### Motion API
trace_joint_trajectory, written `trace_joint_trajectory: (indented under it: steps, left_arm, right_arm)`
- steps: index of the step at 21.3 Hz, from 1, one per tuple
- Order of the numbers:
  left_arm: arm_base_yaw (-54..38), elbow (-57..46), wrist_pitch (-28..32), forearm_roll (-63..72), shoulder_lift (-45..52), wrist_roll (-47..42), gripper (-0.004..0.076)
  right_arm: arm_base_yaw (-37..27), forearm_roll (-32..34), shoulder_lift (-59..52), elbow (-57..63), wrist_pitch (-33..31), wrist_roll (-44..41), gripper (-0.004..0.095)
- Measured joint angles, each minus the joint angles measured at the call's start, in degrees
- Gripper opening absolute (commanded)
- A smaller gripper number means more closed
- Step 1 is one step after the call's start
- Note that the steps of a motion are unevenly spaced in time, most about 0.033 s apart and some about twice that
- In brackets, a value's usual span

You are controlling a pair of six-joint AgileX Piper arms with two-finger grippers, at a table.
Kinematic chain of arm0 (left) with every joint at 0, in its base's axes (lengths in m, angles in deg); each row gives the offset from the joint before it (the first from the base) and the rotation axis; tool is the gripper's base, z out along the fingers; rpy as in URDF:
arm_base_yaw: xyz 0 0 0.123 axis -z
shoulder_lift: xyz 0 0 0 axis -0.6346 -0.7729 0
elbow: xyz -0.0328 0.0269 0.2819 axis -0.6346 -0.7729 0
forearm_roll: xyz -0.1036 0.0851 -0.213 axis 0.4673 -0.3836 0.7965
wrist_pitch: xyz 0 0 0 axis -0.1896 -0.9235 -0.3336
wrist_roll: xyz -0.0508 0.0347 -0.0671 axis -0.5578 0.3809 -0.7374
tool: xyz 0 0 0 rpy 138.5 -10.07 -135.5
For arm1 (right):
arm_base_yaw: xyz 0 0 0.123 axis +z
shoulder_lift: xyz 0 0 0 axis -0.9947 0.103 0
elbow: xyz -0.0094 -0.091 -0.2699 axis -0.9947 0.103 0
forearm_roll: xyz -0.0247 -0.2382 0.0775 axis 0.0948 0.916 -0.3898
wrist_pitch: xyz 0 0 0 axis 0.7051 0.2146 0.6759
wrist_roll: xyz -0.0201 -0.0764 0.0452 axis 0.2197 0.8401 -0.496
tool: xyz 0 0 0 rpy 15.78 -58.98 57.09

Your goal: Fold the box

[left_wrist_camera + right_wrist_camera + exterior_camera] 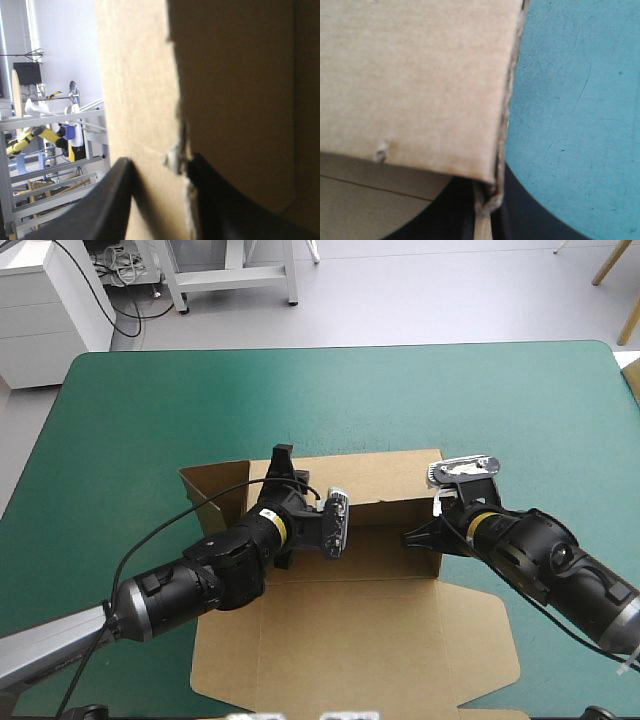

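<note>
Flat lid of the brown box (350, 640) at lower centre, with raised walls mid-frame on the teal-green tabletop (150, 410). The left hand (157, 167) is open at the rear wall; the right hand (485, 205) apparently clamps the right wall's end. The board is judged light and stiff, bending only at its scores. Hold it by the wall edges near the corners.

It looks like a lab (bare grey floor (420, 290)): white drawer cabinet (45, 310), loose cables (125, 275), metal frame (235, 275).
</note>
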Motion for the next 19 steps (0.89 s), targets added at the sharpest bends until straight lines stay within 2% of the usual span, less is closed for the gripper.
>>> trace_joint_trajectory:
  steps: [4,10,14,19]
  left_arm:
    - [3.2,-0.4,-0.4,1.9,0.9,-0.2,0.0390]
    - [11.6,-0.8,-2.6,0.9,9.7,-1.1,0.0389]
    - [17.9,-0.8,-7.2,0.2,13.6,-4.4,0.0388]
    - [21.2,-0.8,-11.0,-1.8,15.5,-7.7,0.0352]
  right_arm:
    - [0.0,0.9,1.2,0.0,1.9,0.1,-0.0020]
    - [0.2,2.9,3.7,-0.1,7.7,-1.8,-0.0020]
    - [0.2,3.7,4.6,-0.5,8.5,-2.6,-0.0020]
    - [0.2,4.0,5.2,-1.5,7.8,-2.6,-0.0020]
